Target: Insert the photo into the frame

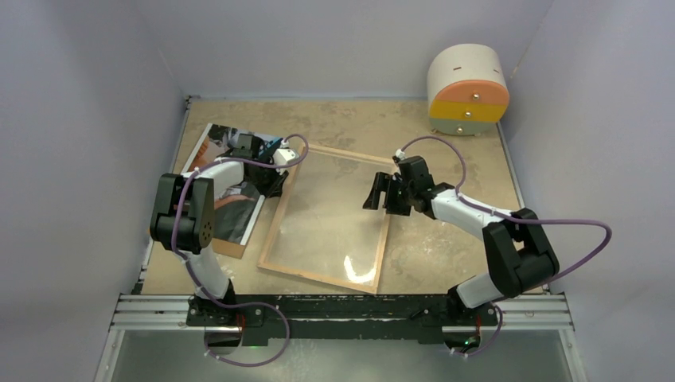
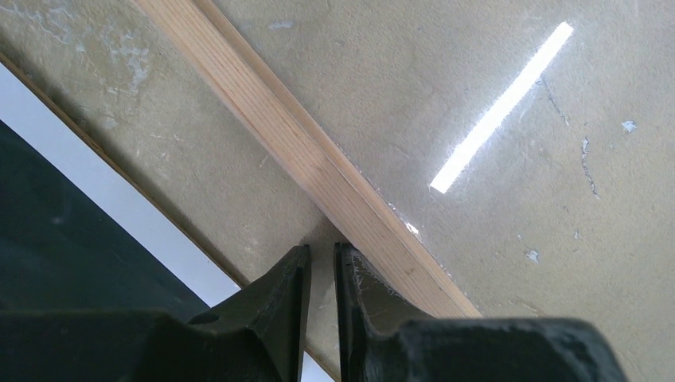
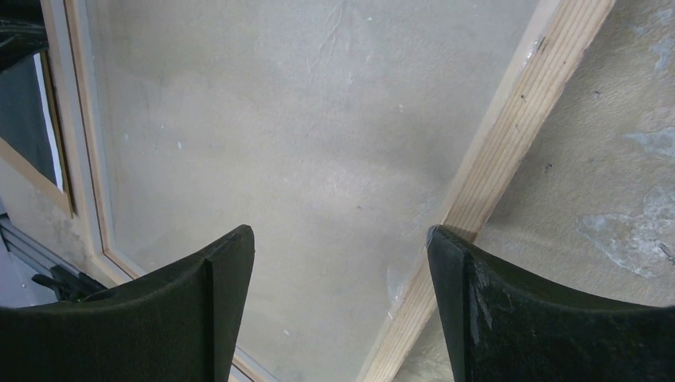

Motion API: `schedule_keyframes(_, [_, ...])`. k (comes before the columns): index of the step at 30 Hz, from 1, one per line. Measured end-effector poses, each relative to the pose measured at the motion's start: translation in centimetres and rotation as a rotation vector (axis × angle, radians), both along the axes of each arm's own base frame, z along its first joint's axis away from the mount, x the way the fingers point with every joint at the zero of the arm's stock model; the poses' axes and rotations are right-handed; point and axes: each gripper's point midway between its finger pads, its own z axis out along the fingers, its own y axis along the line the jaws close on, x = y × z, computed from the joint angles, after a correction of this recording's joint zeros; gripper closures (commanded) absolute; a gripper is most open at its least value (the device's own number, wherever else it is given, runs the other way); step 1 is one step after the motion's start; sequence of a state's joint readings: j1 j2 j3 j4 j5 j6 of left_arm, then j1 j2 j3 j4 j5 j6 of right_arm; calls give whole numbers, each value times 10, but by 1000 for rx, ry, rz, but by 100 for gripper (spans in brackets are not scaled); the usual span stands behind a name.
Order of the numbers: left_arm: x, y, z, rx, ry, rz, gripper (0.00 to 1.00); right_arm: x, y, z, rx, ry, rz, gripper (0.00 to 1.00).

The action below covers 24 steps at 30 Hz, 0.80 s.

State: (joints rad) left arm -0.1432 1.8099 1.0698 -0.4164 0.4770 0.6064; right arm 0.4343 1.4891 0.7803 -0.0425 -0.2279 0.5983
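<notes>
The frame (image 1: 273, 232) lies flat at the middle of the table (image 1: 446, 239) in my overhead view, pale wood side up, turned slightly off square. Its glass pane (image 1: 326, 223) throws back a bright curl of lamp light near the lower right corner. In the left wrist view the wooden rail (image 2: 318, 159) runs from upper left to lower centre, with a white streak of glare on the glass beside it.

The photo (image 1: 239, 213) sits left of centre, just beside the frame. It is a glossy print with a white border and a dark picture of black, bluish and reddish-brown patches. It rests on a brown board (image 1: 231, 249) whose edge shows along the lower side.

My left gripper (image 2: 321, 253) points down at the strip of table between photo and frame. Its fingers are almost together, with a thin slit between them and nothing in it. The right-hand finger (image 2: 358, 278) is against the frame's rail.

My right gripper (image 3: 338, 247) hangs over the frame's right side, fingers spread wide and holding nothing. One finger shows over the glass, the other over the rail (image 3: 509, 135).

A round white box (image 1: 468, 87) with orange, yellow and pale green bands stands at the upper right.
</notes>
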Motion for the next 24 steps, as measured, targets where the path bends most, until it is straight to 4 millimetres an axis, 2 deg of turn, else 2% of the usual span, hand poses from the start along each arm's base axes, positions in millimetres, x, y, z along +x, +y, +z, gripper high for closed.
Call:
schedule_keyframes(7, [0,0,0,0,3,0,80,3,6,1,-14,18,18,19])
schedule_keyframes(19, [0,0,0,-1,4,-1,80,12,15,22,-37,-11,64,18])
schedule_keyframes(24, [0,-1,1,-2,4,-1,80,21,18,17,-68,13,94,18])
